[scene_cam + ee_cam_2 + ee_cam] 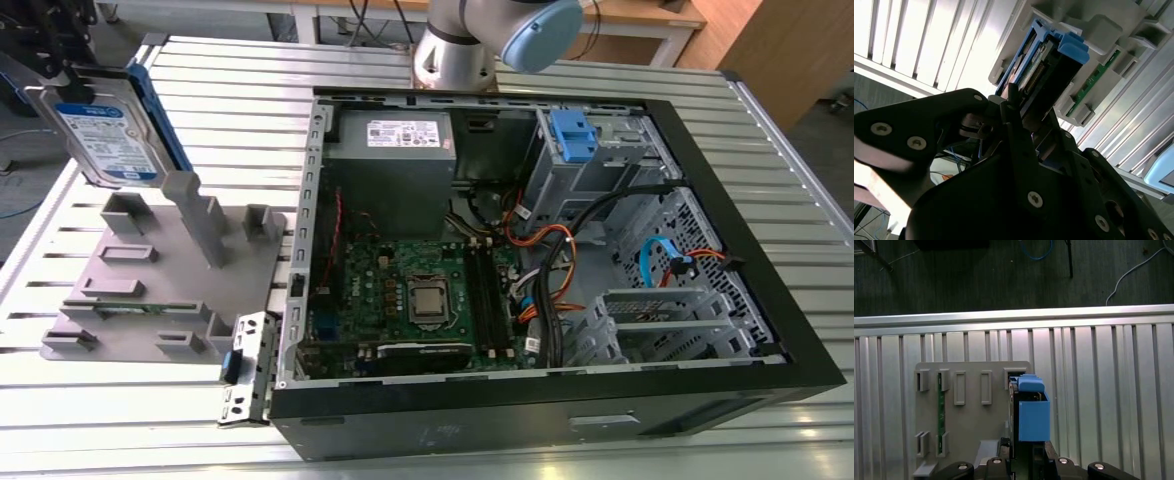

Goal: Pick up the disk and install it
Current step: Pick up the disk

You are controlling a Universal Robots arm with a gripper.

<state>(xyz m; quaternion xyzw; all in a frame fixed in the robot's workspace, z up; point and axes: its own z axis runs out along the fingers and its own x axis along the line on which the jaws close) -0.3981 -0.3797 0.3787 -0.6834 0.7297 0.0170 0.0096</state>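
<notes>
Pinching the flat silver-metal disk (110,130) by its blue plastic bracket, the jaws of the gripper (1029,112) hold it on edge over a grey slotted holder (147,285) near the ribbed aluminium surface's (134,430) edge at the exterior view's left. Beside it, an open black computer case (534,425) contains a green motherboard (414,290).

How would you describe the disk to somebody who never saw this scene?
Find the open case; at the exterior view's left of it stands a grey rack. The disk is upright above it: silver, white-and-blue label, blue frame, unlike the case's bare blue clip.
</notes>
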